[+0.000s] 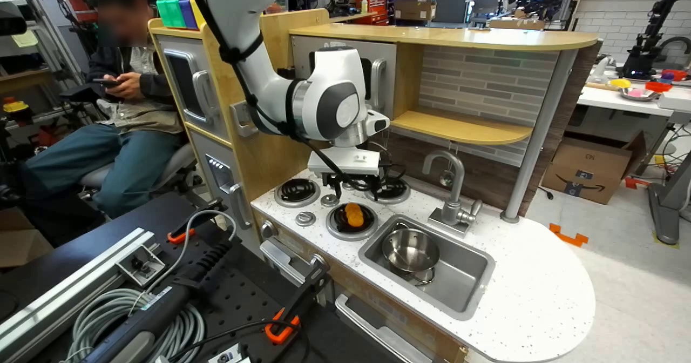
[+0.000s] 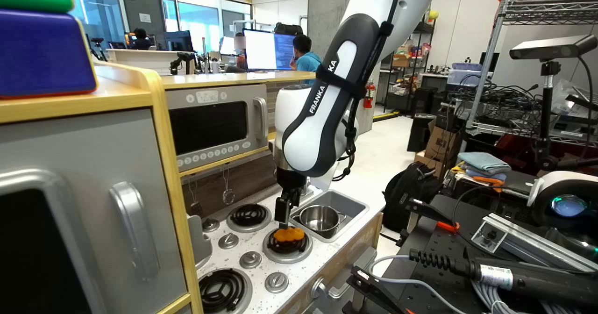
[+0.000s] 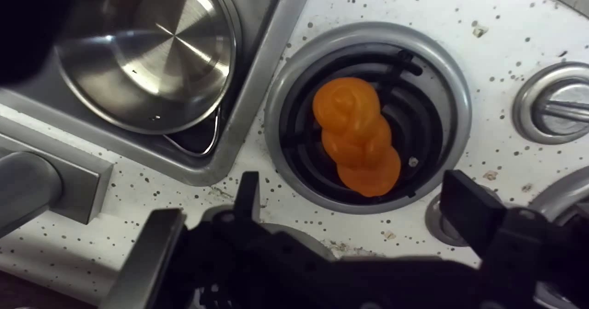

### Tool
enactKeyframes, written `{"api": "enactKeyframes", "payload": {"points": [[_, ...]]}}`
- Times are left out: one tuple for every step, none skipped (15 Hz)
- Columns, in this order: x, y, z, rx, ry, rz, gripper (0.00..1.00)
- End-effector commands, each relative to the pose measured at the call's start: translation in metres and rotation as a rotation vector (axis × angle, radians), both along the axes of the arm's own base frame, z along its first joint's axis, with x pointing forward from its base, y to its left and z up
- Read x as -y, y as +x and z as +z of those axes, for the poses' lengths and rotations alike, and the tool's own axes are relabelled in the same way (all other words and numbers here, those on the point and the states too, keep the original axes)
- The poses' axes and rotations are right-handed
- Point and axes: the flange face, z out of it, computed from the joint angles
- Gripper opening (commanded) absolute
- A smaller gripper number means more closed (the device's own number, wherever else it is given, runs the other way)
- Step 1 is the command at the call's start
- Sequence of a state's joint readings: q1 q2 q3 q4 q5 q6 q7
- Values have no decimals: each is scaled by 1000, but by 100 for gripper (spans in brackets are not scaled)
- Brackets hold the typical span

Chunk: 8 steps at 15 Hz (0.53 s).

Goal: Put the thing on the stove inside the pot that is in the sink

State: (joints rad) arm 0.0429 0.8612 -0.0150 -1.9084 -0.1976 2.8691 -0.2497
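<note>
Atop a silver-ringed black coil burner, the orange lobed object lies across the coil's middle. The burner belongs to the stove, a white, speckled toy-kitchen cooktop bearing further coil burners and round control knobs. The gripper points downward over the cooktop, its jaws well apart; in the wrist view the object's lower end shows between the two dark fingertips. One fingertip meets the object's outline in an exterior view; whether they touch cannot be told. Just beside the burner lies the sink, a rectangular metal basin. The pot, round, shiny and wire-handled, stands in it, mouth upward, toward the burner end, its inner base catching bright streaks of light. A curved faucet rises beside the basin. The white Franka arm hangs over the cooktop in both exterior views. A toy microwave is mounted above the rear of the cooktop. Farther out are a perforated black table carrying coiled gray cable, a seated person with a phone, and a cardboard box on the floor.
</note>
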Motion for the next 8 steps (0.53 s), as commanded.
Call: {"api": "enactKeyframes", "payload": {"points": [[-9, -3, -15, 23, -7, 60, 100], [-11, -4, -20, 26, -16, 73, 100], [-12, -4, -24, 25, -21, 78, 100], [-12, -5, -29, 24, -29, 86, 100], [-13, -7, -33, 23, -34, 94, 100], [-14, -8, -38, 21, -37, 100, 100], [-15, -10, -41, 20, -42, 107, 100], [-15, -10, -45, 25, -49, 117, 100]]}}
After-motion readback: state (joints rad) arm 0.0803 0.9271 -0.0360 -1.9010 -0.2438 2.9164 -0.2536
